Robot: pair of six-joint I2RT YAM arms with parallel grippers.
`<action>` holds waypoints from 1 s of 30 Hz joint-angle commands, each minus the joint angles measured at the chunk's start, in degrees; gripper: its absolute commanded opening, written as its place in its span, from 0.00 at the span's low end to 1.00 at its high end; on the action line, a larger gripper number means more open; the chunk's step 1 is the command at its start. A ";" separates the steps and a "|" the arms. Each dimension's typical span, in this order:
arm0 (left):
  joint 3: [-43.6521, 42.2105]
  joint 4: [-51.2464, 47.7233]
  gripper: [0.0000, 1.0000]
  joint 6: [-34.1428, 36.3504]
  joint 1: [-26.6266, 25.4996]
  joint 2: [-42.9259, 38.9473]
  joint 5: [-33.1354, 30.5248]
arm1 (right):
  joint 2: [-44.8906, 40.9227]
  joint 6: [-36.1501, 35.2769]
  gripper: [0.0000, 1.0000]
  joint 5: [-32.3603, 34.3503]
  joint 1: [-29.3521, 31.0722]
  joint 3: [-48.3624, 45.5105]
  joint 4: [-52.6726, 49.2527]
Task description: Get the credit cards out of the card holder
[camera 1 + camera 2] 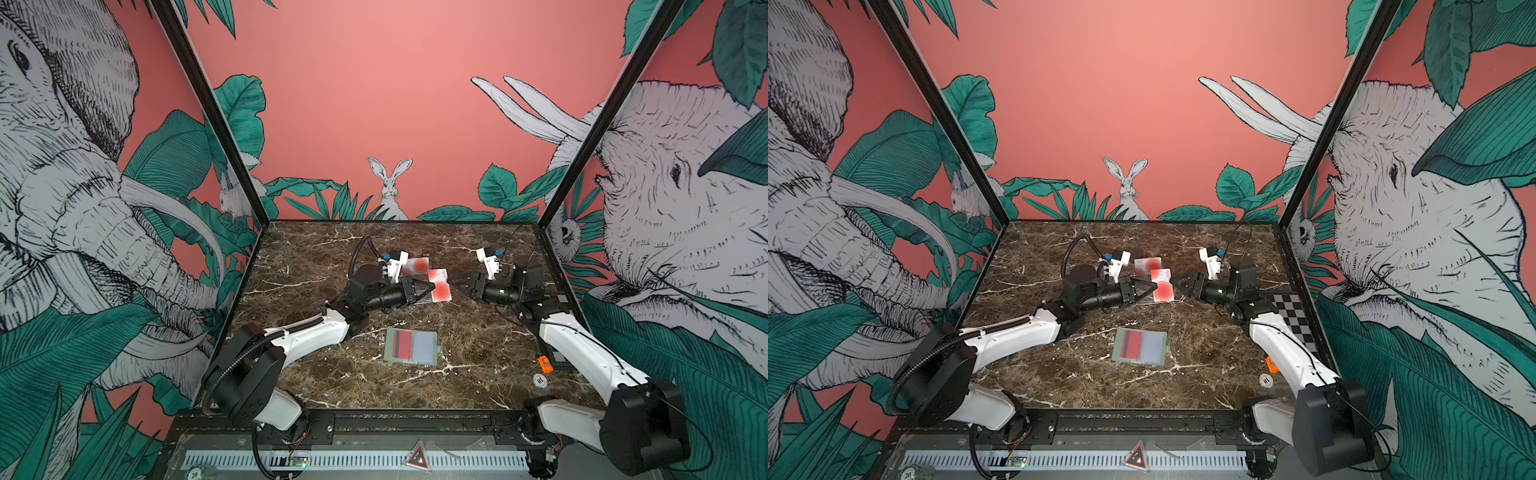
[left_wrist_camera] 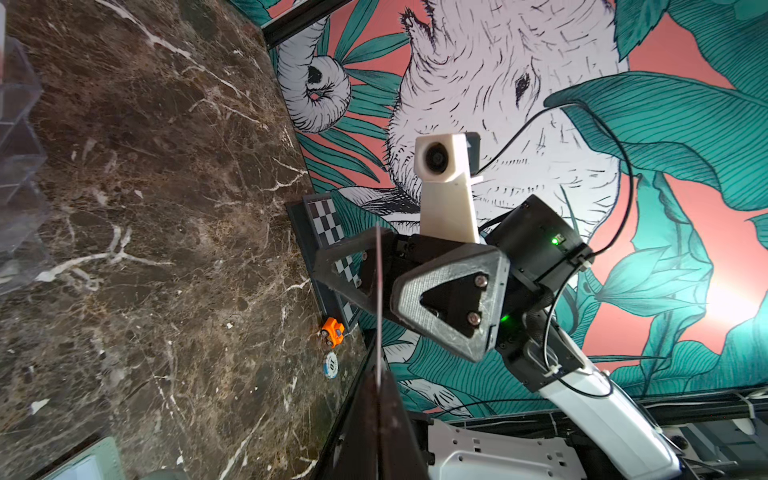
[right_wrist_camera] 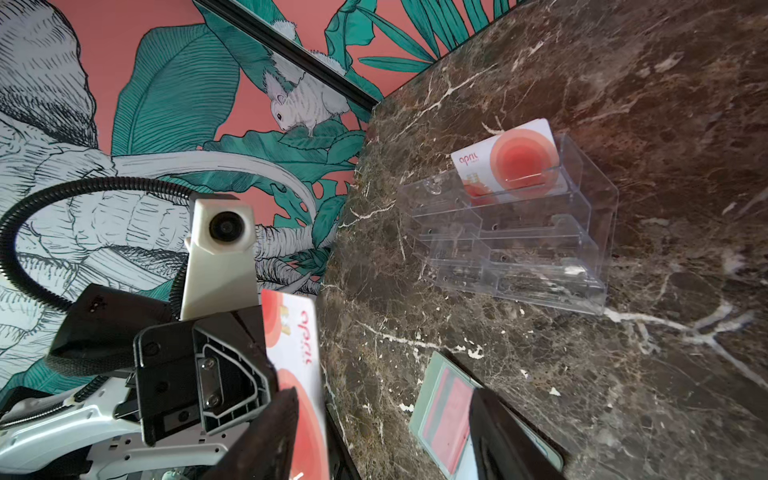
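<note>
The left gripper (image 1: 429,289) is pinching a credit card (image 1: 441,287) by its left edge, jaws pressing on it, over the middle of the table (image 1: 332,386). The right gripper (image 1: 455,282) is facing it from the right, its jaws standing spread on either side of the card's free edge. Nearer, the card holder (image 1: 411,346) is lying open and flat, a red card (image 1: 402,344) sitting in its left sleeve. Farther back, a second card (image 3: 515,160) is standing in a clear stand (image 3: 519,245).
</note>
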 commanded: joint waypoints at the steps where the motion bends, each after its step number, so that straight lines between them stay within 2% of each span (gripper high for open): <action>1: -1.24 5.16 0.00 -3.09 0.05 0.36 0.71 | -1.54 1.03 0.62 -2.09 -0.07 -0.15 4.27; 8: -1.51 12.73 0.00 -7.86 -0.02 3.20 0.71 | -2.35 2.02 0.56 -2.53 -0.07 -0.94 5.20; 10: -0.99 11.91 0.00 -7.36 -0.12 3.40 2.63 | -2.28 2.04 0.55 -2.52 -0.01 -0.76 5.24; 22: -1.62 12.45 0.00 -6.91 -0.56 3.74 3.07 | -1.91 5.22 0.43 -3.10 0.06 -2.28 9.80; 30: -1.64 14.09 0.00 -7.32 -0.93 4.96 3.16 | -2.01 6.78 0.31 -3.94 0.55 -3.04 12.10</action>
